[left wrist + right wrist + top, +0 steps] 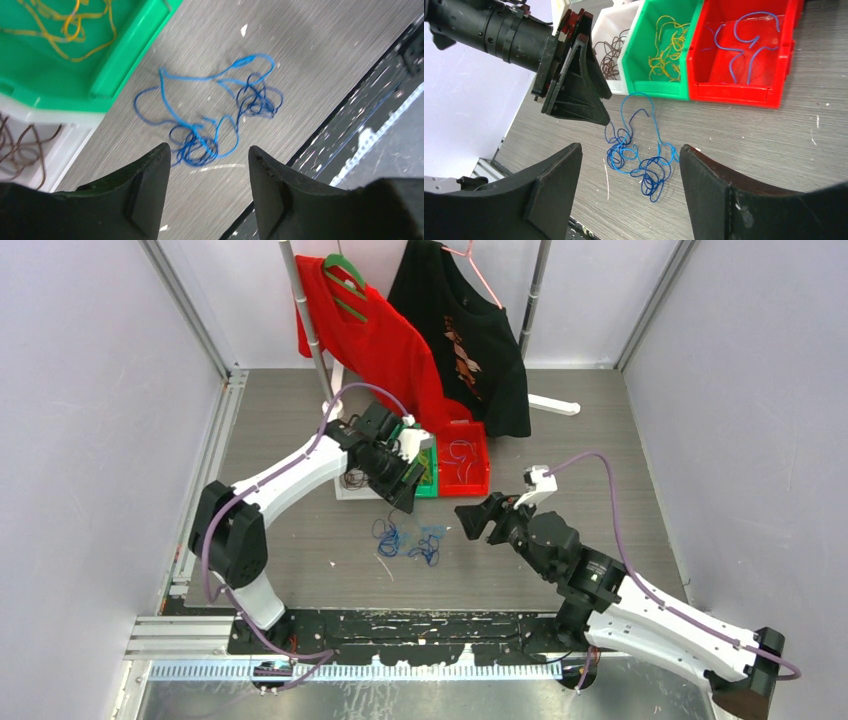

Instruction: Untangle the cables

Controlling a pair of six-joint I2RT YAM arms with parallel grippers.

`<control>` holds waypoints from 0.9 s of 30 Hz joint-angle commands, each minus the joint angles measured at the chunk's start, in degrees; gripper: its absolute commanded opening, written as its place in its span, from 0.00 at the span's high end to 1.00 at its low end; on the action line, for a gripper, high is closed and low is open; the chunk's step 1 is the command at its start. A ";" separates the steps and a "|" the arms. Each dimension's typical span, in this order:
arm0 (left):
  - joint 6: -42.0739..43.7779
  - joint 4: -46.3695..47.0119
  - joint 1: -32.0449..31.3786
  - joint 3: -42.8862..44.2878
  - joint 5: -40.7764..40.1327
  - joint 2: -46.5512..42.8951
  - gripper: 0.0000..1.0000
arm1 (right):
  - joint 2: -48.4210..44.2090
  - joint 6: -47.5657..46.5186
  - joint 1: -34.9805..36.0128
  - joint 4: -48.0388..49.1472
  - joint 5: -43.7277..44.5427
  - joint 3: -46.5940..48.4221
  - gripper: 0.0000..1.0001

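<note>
Open and empty, the left gripper (207, 155) and right gripper (630, 149) are hovering beside the tangled clump of thin blue wire cables (210, 115) between them, likely needing a single-strand pinch next.

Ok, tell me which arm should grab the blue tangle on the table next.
Left, probably. The left pincer hangs open right above the blue cables, framing their knotted part, fingertips still well above the strands. The right pincer is open too but sits off to the tangle's side.

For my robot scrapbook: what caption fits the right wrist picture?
Tangled blue cables on the table near the green bin, framed by the right arm's open fingers.
</note>
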 commanded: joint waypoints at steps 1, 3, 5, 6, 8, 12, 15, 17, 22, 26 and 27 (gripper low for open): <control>-7.54 10.00 -0.48 0.07 4.43 2.45 0.41 | -5.05 2.55 -0.09 -1.35 4.51 -1.02 0.24; -8.71 11.79 -0.51 -0.75 3.27 3.53 0.41 | -6.23 2.59 -0.09 -2.49 5.06 -0.98 0.25; -8.71 13.66 -0.51 -1.68 0.99 4.63 0.41 | -6.74 2.32 -0.03 -3.20 5.20 -0.55 0.26; -8.42 14.10 -0.52 -1.95 -0.54 5.15 0.41 | -6.76 2.10 -0.08 -3.34 5.14 -0.34 0.26; -7.51 14.50 -0.68 -2.28 -3.58 6.20 0.41 | -6.52 1.67 -0.03 -3.22 4.68 0.19 0.26; -7.12 14.69 -0.77 -2.80 -4.31 7.00 0.45 | -5.38 0.81 -0.02 -2.87 3.82 1.10 0.27; -8.52 15.57 -0.74 -3.00 -1.05 6.59 0.60 | -4.60 0.46 -0.01 -2.19 3.62 1.02 0.29; -9.32 16.08 -0.75 -2.95 1.71 5.80 0.77 | -4.14 0.38 -0.06 -1.45 3.50 0.74 0.31; -10.59 10.66 -0.75 0.86 6.59 0.88 1.00 | -2.64 -0.89 -0.01 0.83 2.91 0.44 0.29; -10.38 2.94 -0.84 6.36 11.48 -4.37 1.00 | 0.48 -3.35 -0.02 6.35 1.10 0.31 0.21; -10.24 1.40 -0.81 7.52 12.26 -5.60 1.00 | 1.96 -3.90 -0.02 7.94 0.55 0.57 0.20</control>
